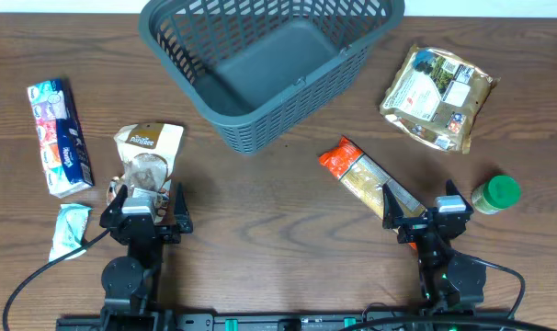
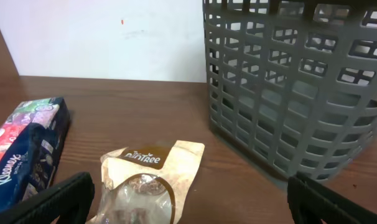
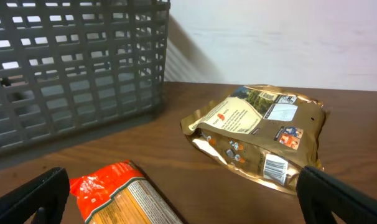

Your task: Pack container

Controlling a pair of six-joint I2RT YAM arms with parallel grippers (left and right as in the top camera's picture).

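The dark grey lattice container [image 1: 260,119] stands empty at the back centre; it also shows in the left wrist view [image 2: 288,93] and the right wrist view [image 3: 76,68]. My left gripper [image 1: 146,208] is open over the near end of a beige snack pouch [image 1: 148,156], which lies on the table below the fingers [image 2: 148,180]. My right gripper [image 1: 426,213] is open over the near end of an orange pasta packet [image 1: 366,179], seen close in the right wrist view [image 3: 126,196]. Neither gripper holds anything.
A gold foil bag [image 1: 437,97] lies at the right [image 3: 257,134]. A green-lidded jar [image 1: 495,194] stands right of my right gripper. A tissue pack [image 1: 58,138] lies at the left [image 2: 23,155], with a small pale packet [image 1: 69,230] below it.
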